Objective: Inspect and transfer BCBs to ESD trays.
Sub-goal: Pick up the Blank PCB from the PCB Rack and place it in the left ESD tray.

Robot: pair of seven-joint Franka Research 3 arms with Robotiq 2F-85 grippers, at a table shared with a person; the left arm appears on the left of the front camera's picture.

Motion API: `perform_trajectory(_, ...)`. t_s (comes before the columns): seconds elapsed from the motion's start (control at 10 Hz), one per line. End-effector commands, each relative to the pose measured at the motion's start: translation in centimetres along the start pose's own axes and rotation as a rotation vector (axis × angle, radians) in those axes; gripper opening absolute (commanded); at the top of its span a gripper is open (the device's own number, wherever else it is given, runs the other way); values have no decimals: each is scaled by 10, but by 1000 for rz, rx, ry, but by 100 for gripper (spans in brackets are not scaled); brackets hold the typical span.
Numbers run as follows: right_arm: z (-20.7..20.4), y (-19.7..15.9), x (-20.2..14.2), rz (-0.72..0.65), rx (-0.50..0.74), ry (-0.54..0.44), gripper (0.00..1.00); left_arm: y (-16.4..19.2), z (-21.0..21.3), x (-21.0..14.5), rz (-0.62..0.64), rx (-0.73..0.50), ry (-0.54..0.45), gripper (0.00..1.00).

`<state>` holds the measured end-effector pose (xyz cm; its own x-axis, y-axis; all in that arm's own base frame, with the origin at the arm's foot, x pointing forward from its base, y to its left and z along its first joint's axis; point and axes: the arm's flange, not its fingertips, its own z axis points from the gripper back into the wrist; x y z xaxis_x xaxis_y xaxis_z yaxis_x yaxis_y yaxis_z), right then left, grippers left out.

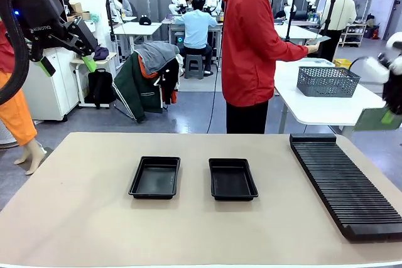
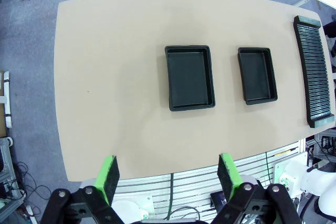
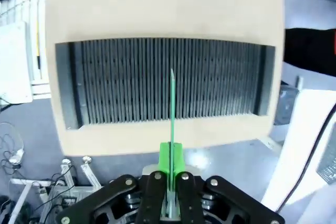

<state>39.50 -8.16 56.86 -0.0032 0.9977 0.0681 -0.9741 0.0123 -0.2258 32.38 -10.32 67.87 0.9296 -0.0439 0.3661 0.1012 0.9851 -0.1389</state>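
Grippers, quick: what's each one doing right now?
Left gripper: open, empty.
Right gripper: shut on a green circuit board, above the slotted rack.

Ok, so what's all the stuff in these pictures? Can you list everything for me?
ESD trays: two, glossy black, left one and right one side by side mid-table.
BCB: one, green, held in the air above the rack.
slotted rack: one, black, along the table's right side.
table: one, beige, under the trays and rack.
mesh basket: one, grey, on the white table behind.
person: one, red jacket, standing beyond the far edge.
left gripper: one, black with green pads, open, high over the table.
right gripper: one, black with green pads, shut on the BCB.
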Motion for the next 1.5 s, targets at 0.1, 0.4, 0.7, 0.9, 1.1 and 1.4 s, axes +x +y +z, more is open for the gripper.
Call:
perform_trajectory(0.1,55,-7,-7,-45,-7,-22,0,1,0,0,6,3,-1,100)
perform_trajectory(0.4,75,-9,-13,-46,-27,-44,0,1,0,0,6,3,-1,100)
perform_trajectory(0.7,80,-4,-15,-30,-39,-14,0,1,0,0,6,3,-1,100)
perform_trajectory(0.9,80,-4,-15,-30,-39,-14,0,1,0,0,6,3,-1,100)
perform_trajectory(1.1,80,-4,-15,-30,-39,-14,0,1,0,0,6,3,-1,100)
perform_trajectory(1.4,80,-4,-15,-30,-39,-14,0,1,0,0,6,3,-1,100)
